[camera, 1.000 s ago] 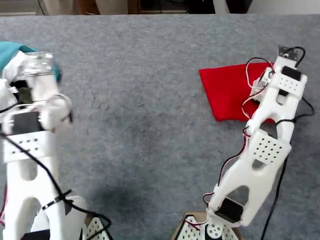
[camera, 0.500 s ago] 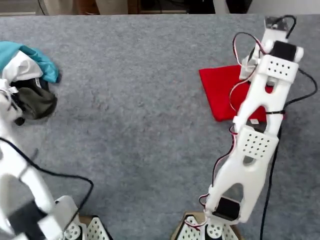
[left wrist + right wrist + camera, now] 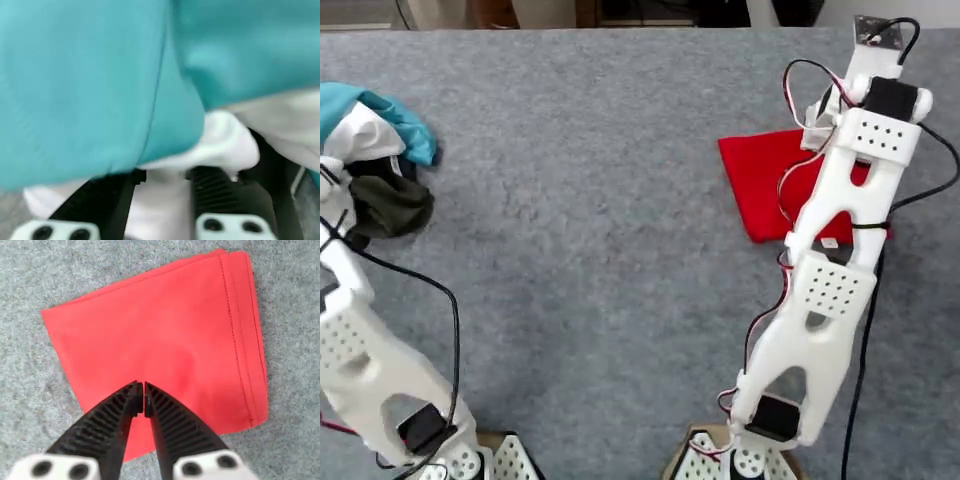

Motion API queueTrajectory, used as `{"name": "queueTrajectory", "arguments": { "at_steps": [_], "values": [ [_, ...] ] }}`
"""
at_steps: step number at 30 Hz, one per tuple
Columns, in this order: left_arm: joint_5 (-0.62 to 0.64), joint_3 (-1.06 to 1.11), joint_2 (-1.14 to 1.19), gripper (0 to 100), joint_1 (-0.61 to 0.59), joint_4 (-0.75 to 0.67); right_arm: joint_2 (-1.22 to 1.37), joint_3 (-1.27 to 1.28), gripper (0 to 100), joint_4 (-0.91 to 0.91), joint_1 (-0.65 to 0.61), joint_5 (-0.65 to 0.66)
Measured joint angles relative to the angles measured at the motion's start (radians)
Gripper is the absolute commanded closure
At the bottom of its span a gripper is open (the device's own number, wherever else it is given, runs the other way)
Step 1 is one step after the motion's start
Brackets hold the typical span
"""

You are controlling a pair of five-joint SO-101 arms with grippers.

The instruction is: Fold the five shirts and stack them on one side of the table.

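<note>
Now only right pincer clenched.
My right gripper (image 3: 140, 396) over red shirt (image 3: 165, 340), empty; left gripper (image 3: 167, 177) grasping white shirt (image 3: 225, 145) at table's (image 3: 600, 200) left edge.

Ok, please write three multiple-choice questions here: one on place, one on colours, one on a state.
1. Where does the folded red cloth shirt lie on the grey table? A) left edge B) right side, under the right arm C) centre
2. Which colours show in the crumpled shirt pile? A) teal, white, dark B) yellow, pink C) only red
3. How is the right gripper? A) wide open B) holding a white shirt C) shut, empty
1 B: the high view shows it there. 2 A: those cloths lie bunched at the left edge. 3 C: its tips meet above the red shirt.
</note>
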Motion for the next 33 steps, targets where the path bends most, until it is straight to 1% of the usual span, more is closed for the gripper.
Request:
{"name": "queueTrajectory", "arguments": {
  "at_steps": [2, 6, 12, 15, 17, 22, 26, 29, 31, 33],
  "values": [
    [0.0, -0.091, 0.025, 98, 0.002, 0.068, 0.0, 0.0, 98.1, 0.0, 0.0, 0.0],
    [0.0, -0.322, 0.026, 98, 0.0, 0.293, 0.0, 0.0, 98.1, 0.0, 0.0, 0.0],
    [0.003, -0.806, -0.021, 98, 0.017, 0.6, 0.0, 0.0, 98.0, 0.0, 0.0, 0.0],
    [0.003, -1.069, -0.054, 98, 0.054, 0.715, 0.0, 0.0, 98.0, 0.0, 0.0, 0.0],
    [0.003, -1.175, -0.11, 98, 0.086, 0.744, 0.0, 0.0, 98.0, 0.0, 0.0, 0.0],
    [0.002, -1.231, -0.377, 98, 0.203, 0.819, 0.0, 0.0, 98.0, 0.0, 0.0, 0.0],
    [0.002, -1.243, -0.555, 98, 0.377, 0.861, 0.0, 0.0, 98.1, 0.0, -0.006, 0.0],
    [0.002, -1.234, -0.612, 98, 0.497, 0.862, 0.0, 0.0, 98.1, 0.0, -0.018, 0.0],
    [0.002, -1.181, -0.624, 98, 0.528, 0.862, 0.0, 0.0, 98.1, 0.0, -0.026, 0.0],
    [0.0, -1.099, -0.624, 98, 0.519, 0.862, 0.0, 0.0, 98.1, 0.0, -0.028, 0.0]
  ]
}}
